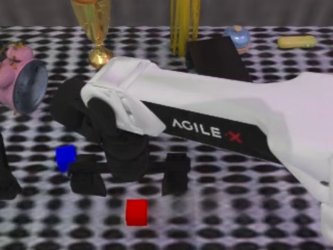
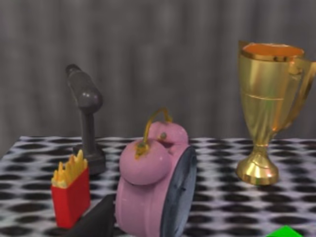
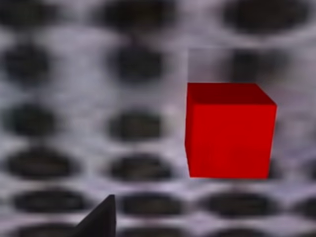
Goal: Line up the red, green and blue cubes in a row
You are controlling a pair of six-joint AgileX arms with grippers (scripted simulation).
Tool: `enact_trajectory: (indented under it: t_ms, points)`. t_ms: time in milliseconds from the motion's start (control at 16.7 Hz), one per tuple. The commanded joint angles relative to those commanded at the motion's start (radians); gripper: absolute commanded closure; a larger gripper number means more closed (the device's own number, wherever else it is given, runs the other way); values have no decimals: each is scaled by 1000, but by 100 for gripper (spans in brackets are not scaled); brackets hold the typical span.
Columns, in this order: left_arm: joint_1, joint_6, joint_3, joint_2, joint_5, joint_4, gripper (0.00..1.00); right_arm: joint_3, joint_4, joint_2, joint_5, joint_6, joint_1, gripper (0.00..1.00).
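Dotted desk [image 1: 250, 208]: right gripper [image 1: 130, 177], fingers spread wide and empty, hangs above red cube [image 1: 136, 212]; blue cube [image 1: 65, 156] at its nine o'clock.

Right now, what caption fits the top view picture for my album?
Right gripper open above the table, red cube just in front, blue cube beside it.

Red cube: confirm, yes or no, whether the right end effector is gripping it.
No. In the top view the red cube sits on the table, apart from the open right end effector above it.
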Motion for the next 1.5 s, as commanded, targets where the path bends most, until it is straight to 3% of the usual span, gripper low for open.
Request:
enact_trajectory:
  t_ms: [360, 660, 1140, 1320, 1500]
  points:
    - [-2, 6, 10, 10, 3, -8, 0, -7, 4, -8, 3, -6, -10, 0]
    - [-41, 120, 205, 213, 53, -177, 0, -163, 97, -204, 56, -108, -92, 0]
    - [-154, 441, 849, 1044, 155, -690, 0, -764, 442, -982, 146, -442, -403, 0]
    - [-186, 549, 1112, 1413, 166, -881, 0, -1048, 597, -1320, 152, -585, -544, 0]
    - [-208, 636, 1363, 1734, 154, -1035, 0, -1317, 749, -1612, 135, -715, -675, 0]
